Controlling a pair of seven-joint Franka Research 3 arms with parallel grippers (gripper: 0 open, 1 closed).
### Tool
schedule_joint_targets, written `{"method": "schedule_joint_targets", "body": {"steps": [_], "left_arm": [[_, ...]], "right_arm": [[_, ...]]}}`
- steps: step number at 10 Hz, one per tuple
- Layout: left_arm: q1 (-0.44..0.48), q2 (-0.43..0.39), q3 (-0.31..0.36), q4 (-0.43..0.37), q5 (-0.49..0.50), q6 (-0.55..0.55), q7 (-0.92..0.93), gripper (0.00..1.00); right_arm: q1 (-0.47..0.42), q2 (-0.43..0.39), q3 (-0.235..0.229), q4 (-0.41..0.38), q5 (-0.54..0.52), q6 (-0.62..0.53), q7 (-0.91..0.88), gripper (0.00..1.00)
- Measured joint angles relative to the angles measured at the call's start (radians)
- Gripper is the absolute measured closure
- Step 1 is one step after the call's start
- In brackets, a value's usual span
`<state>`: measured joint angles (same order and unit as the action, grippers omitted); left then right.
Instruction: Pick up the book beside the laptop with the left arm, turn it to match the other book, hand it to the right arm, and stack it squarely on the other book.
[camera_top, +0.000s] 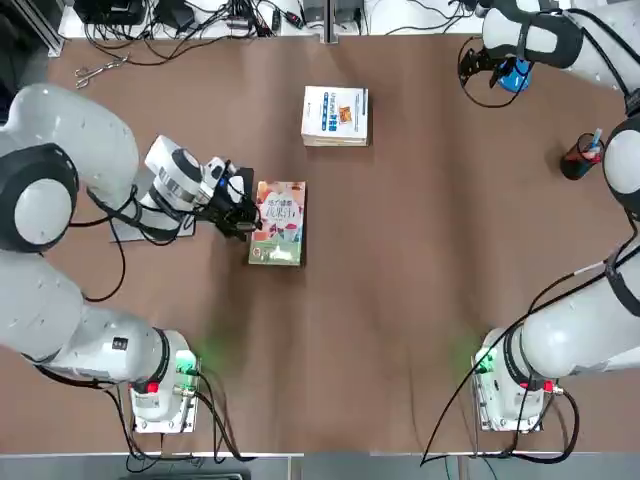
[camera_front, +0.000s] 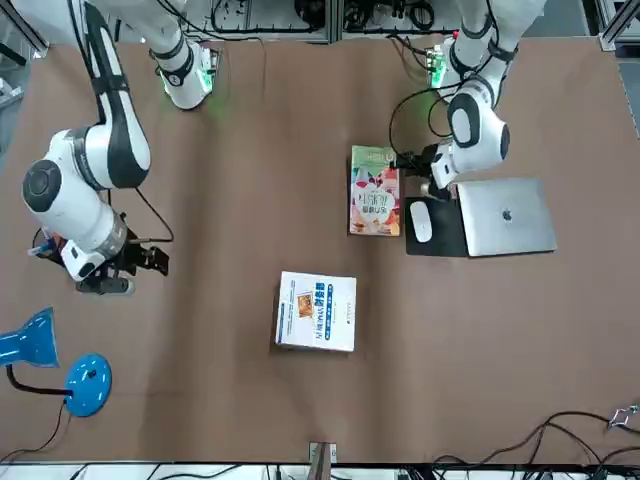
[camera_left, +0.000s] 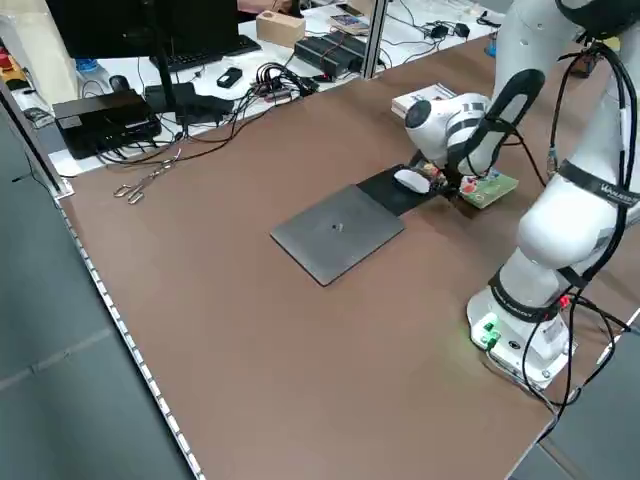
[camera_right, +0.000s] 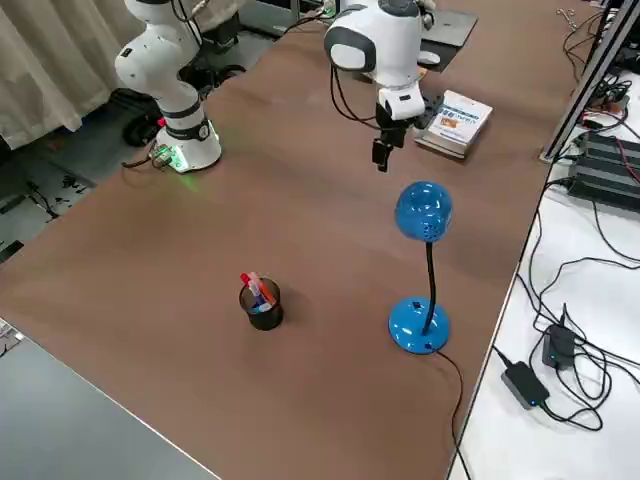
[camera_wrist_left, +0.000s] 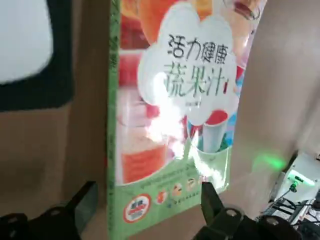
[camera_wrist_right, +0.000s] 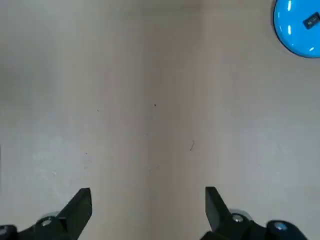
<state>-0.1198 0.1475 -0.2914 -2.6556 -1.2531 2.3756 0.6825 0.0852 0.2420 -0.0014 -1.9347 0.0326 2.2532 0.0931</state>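
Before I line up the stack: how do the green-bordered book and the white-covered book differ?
The green-bordered book lies beside the mouse pad; the white-covered book lies apart from it. The first looks thinner, the second thicker. Their covers' text runs in different directions. Both lie flat.

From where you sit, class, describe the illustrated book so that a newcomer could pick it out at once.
On the brown table lies a flat silver-grey laptop. Beside it, past the black mouse pad, is the green-bordered illustrated paperback. Its colourful fruit cover sets it apart from the white-covered book with blue text.
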Motion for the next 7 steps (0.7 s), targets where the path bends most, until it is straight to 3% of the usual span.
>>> {"method": "schedule_joint_targets", "body": {"steps": [5, 7], "left_arm": [[0.01, 0.056, -0.011, -0.011, -0.061, 0.04, 0.096, 0.08], [0.011, 0.077, -0.011, -0.01, -0.131, 0.047, 0.149, 0.11]], "right_arm": [[0.0, 0.0, 0.0, 0.0, 0.0, 0.002, 0.0, 0.0], [0.004, 0.0, 0.001, 0.004, 0.0, 0.007, 0.0, 0.0]]}}
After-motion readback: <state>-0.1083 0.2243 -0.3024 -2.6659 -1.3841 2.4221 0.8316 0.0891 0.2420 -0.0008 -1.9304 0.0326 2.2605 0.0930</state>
